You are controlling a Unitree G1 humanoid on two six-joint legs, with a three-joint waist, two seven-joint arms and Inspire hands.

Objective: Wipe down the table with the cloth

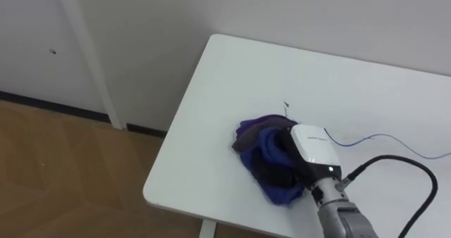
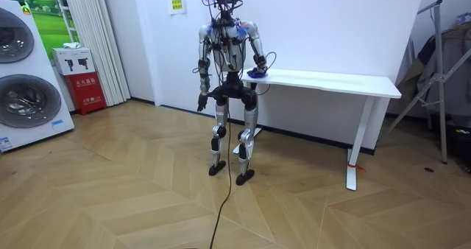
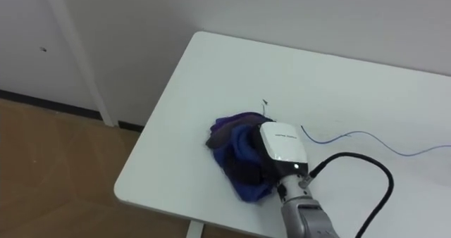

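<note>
I'm pressing the right robot hand (image 1: 310, 150) down on the bunched blue cloth near the counter's (image 1: 232, 76) near corner, so it's rubbing the surface. Can't tell if it's gripping or lying flat. The left robot hand (image 2: 201, 102) is hanging idle, state unclear.

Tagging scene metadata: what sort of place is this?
Probably a home-style test room with a laundry corner: washers at the room view's left, a white table against the wall, wood floor.
</note>
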